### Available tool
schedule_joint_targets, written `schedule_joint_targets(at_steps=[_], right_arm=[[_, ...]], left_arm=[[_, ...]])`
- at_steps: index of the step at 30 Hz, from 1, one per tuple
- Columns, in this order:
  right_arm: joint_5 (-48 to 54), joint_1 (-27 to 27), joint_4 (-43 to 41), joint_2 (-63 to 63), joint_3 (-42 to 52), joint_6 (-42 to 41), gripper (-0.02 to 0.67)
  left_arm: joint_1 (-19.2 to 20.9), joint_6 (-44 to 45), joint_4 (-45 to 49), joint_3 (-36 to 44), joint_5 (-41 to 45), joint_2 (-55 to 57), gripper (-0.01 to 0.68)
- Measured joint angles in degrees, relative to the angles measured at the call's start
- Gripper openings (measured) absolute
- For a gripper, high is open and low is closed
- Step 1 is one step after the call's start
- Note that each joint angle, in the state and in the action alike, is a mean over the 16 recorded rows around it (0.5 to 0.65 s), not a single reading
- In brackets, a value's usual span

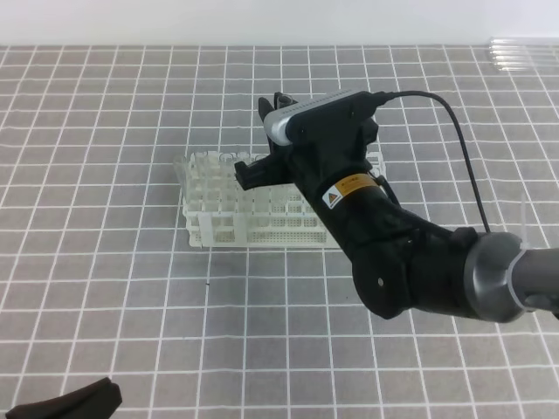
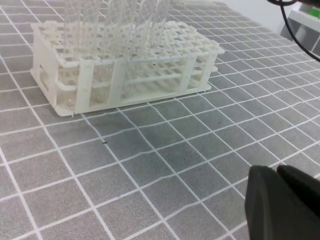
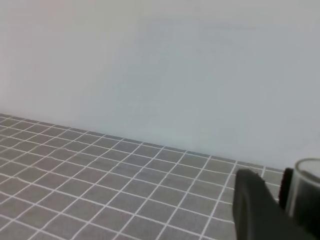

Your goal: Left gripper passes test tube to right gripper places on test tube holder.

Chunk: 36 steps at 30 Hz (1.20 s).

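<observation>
— Nearest, in the near left corner, what is that dark shape?

— It's the left gripper (image 1: pixel 63 403), low over the grey checked cloth (image 1: pixel 105 288). Its wrist view shows the two fingers (image 2: pixel 262 200) pressed together with nothing between them.

— And further in?

— The test tube holder (image 1: pixel 214 223) stands on the cloth, about midway across and toward the far side. Several clear tubes (image 2: pixel 117 20) stand upright in its holes, blurred at the top of the left wrist view.

— Where is the right gripper?

— The right gripper (image 1: pixel 258 140) hangs above the holder's right part, pointing left, its arm reaching in from the near right.

— Is it holding anything?

— Yes. In its wrist view a clear glass cylinder, the test tube (image 3: pixel 307 190), sits just beside a black finger (image 3: pixel 255 207), with the jaws closed narrowly around it. From the high view I cannot make the tube out.

— Anything at the far right?

— A few spare glass tubes (image 1: pixel 524 52) lie at the cloth's far edge.
</observation>
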Motion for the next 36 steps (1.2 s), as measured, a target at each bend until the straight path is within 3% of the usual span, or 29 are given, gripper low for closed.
schedule_joint_targets(at_steps=[36], right_arm=[[-1.1,-0.2,-1.6,1.5,0.3,2.5,0.084]], left_arm=[[0.0,0.1,0.0,0.0,0.1,0.0,0.000]])
